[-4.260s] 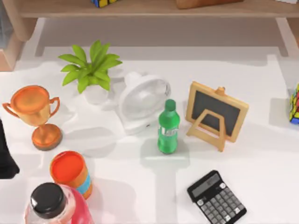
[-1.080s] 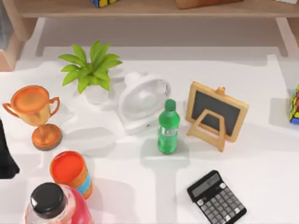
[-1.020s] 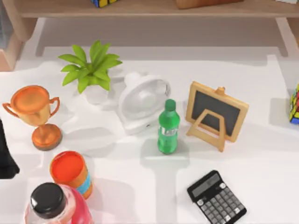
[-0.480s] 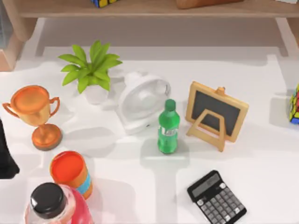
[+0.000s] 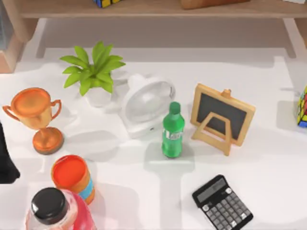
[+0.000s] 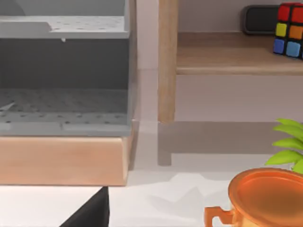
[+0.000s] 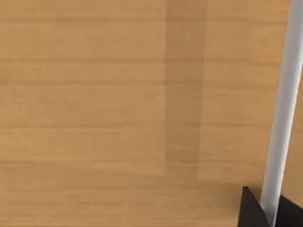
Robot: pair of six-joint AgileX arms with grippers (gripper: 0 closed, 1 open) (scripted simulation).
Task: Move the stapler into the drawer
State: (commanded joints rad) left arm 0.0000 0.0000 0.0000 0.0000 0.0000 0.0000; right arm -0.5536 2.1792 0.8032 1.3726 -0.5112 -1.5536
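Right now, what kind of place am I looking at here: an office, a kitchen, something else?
Probably a rendered office or study desk: a white table with a calculator, a small chalkboard and a desk fan, and a wooden shelf behind it.

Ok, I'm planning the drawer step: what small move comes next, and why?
Probably draw the right gripper back: it sits at a white bar on a wooden panel, seemingly a drawer handle. The left arm is at the top view's left edge.

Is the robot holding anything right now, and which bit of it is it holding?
It cannot be told. The left arm sits at the table's left edge beside the trophy, and nothing shows in its grip.
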